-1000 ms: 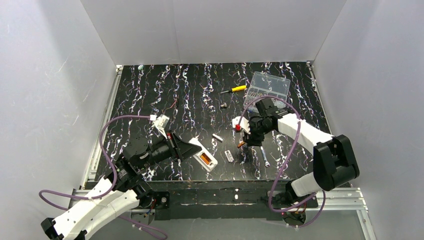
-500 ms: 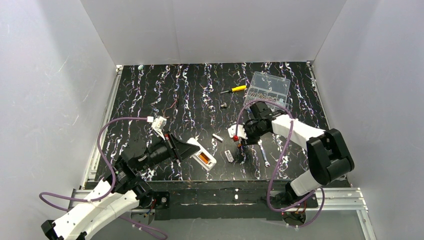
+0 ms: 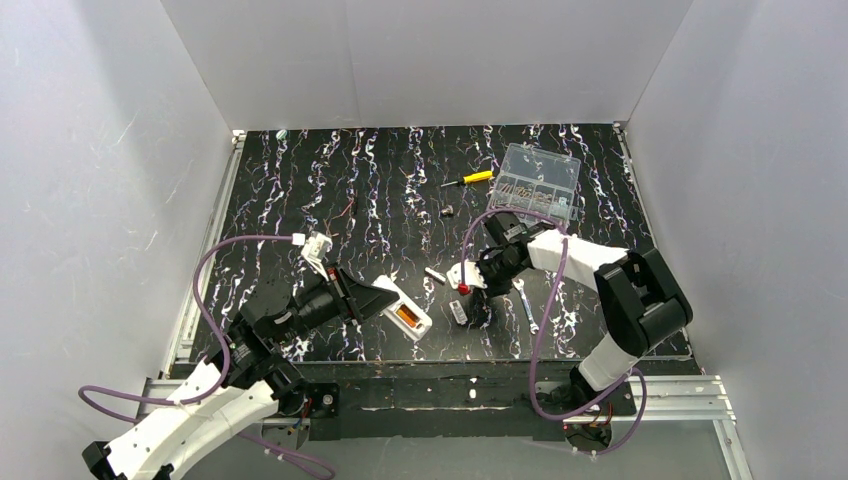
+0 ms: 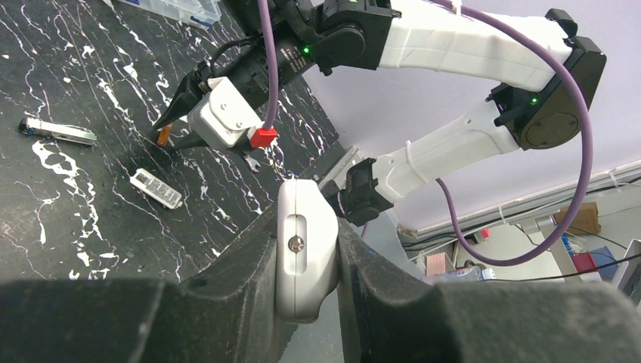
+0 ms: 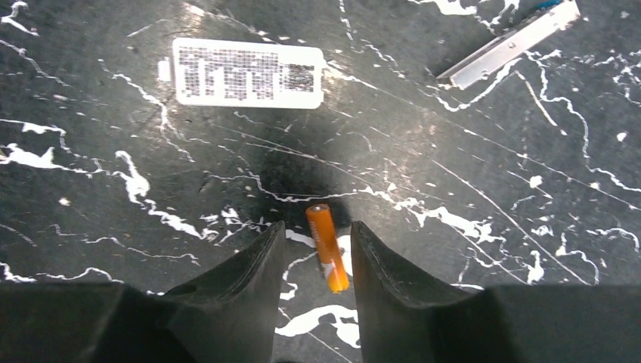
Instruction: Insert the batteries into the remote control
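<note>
Jaws of the right gripper (image 5: 315, 227) stand narrowly parted astride one battery (image 5: 327, 247), apparently not yet touching it. It lies lengthwise along the fingers, near the white plate (image 5: 248, 73); the left gripper (image 4: 306, 227) clamps the remote control (image 4: 305, 263).

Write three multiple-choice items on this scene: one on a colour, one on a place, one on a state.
1. The handle of the screwdriver is: A) yellow; B) red; C) green.
2. The loose battery lies: A) beside the screwdriver; B) between the fingers of the right claw; C) in the clear box.
3. The left claw is: A) open, empty; B) out of view; C) shut on the remote control.
A: the handle shows yellow. B: the right wrist view shows it between the fingers. C: both fingers press the white remote control.
</note>
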{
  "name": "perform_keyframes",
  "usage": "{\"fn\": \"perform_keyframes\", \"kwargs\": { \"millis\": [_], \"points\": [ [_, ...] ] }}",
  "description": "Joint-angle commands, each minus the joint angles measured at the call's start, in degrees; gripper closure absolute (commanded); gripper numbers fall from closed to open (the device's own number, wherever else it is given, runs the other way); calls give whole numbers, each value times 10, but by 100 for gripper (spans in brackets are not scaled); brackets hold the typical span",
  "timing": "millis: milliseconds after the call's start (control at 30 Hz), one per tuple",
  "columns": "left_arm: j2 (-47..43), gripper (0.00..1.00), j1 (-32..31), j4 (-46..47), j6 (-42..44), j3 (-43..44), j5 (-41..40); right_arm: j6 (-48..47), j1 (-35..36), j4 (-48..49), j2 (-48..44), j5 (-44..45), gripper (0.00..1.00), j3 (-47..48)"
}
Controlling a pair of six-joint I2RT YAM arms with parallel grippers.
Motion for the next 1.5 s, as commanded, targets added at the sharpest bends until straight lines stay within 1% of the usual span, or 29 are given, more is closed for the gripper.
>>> {"fn": "perform_keyframes", "kwargs": {
  "millis": [0,367,600,767,833,967,1100,1200,1267,1367,1433,1467],
  "points": [
    [-16,100,0,36,2,0,-4,-10,10,-11,18,6,56,23],
    [-27,100,0,28,4,1,-14,7,15,-52,49,30,63,55],
    [-27,100,0,27,4,2,-13,16,16,-70,63,41,65,68],
    [-35,100,0,18,6,2,-18,24,17,-96,72,31,70,88],
    [-39,100,0,15,7,2,-21,30,16,-106,75,25,75,98],
    [-42,100,0,11,8,4,-23,44,16,-110,80,23,89,111],
    [-42,100,0,5,9,9,-22,67,17,-104,70,22,99,122],
    [-39,100,0,2,10,13,-22,100,16,-102,50,29,99,139],
    [-38,100,0,2,11,15,-22,136,14,-83,26,32,99,145],
    [-34,100,0,4,15,17,-24,218,14,-24,-26,33,99,134],
    [-31,100,0,9,16,18,-24,314,14,39,-62,41,99,128],
    [-30,100,0,12,17,19,-25,357,13,52,-79,45,99,132]
  ]
}}
